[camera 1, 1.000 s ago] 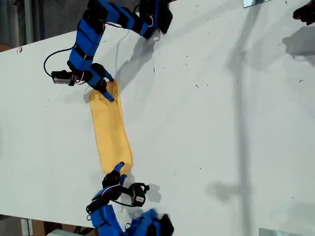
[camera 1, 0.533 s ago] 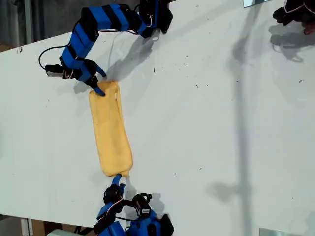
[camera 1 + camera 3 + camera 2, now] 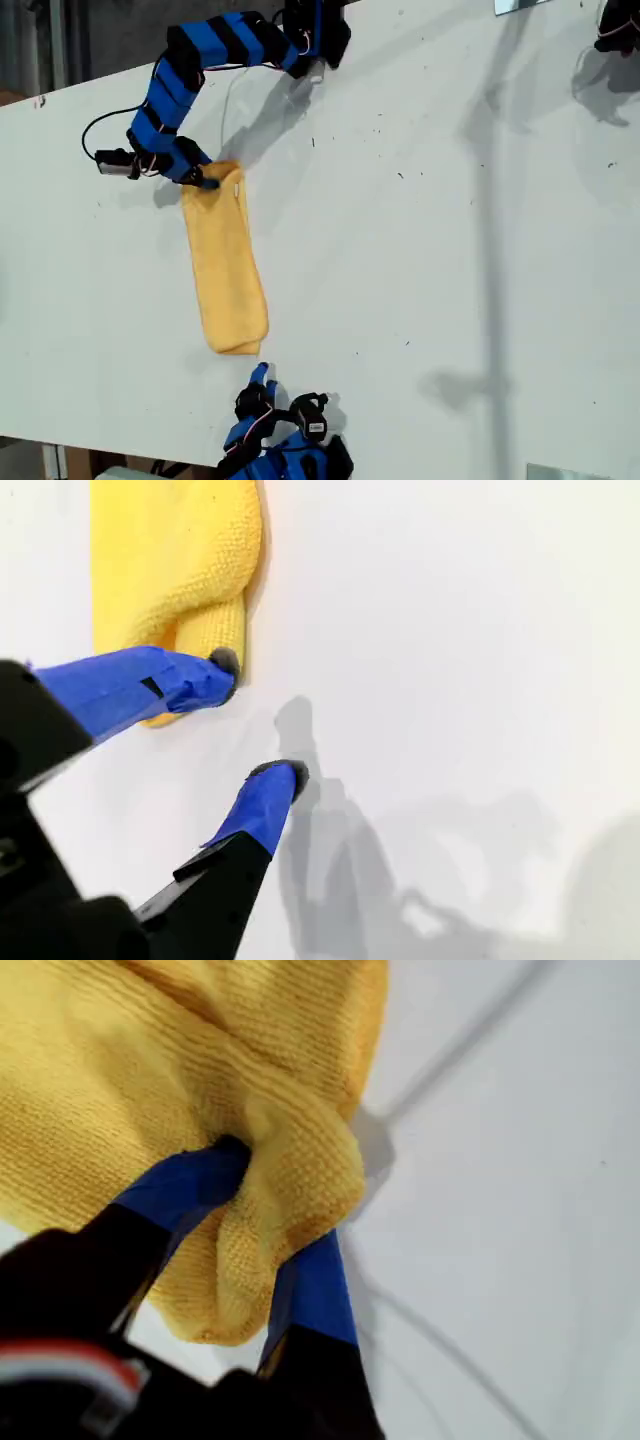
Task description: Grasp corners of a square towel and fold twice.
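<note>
The yellow towel (image 3: pixel 228 265) lies folded into a long narrow strip on the white table (image 3: pixel 430 250). My first gripper (image 3: pixel 203 180) is at the strip's end nearer the exterior view's top and is shut on a bunched corner of the towel (image 3: pixel 290 1150). One blue finger (image 3: pixel 190 1185) is tucked under the cloth. My second gripper (image 3: pixel 262 374) sits near the exterior view's bottom edge, just off the strip's other end. It is open (image 3: pixel 258 718), with one fingertip (image 3: pixel 222 663) beside the rounded towel end (image 3: pixel 175 560) and nothing between the jaws.
A dark object (image 3: pixel 620 25) shows at the exterior view's top right corner. Both arm bases stand at the table's edges, one (image 3: pixel 315 30) at the exterior view's top, one (image 3: pixel 300 460) at its bottom. Bare tabletop spreads toward the exterior view's right.
My second gripper has let go of the towel's end and drawn back toward the exterior view's bottom. My first gripper has closed on the other end's corner.
</note>
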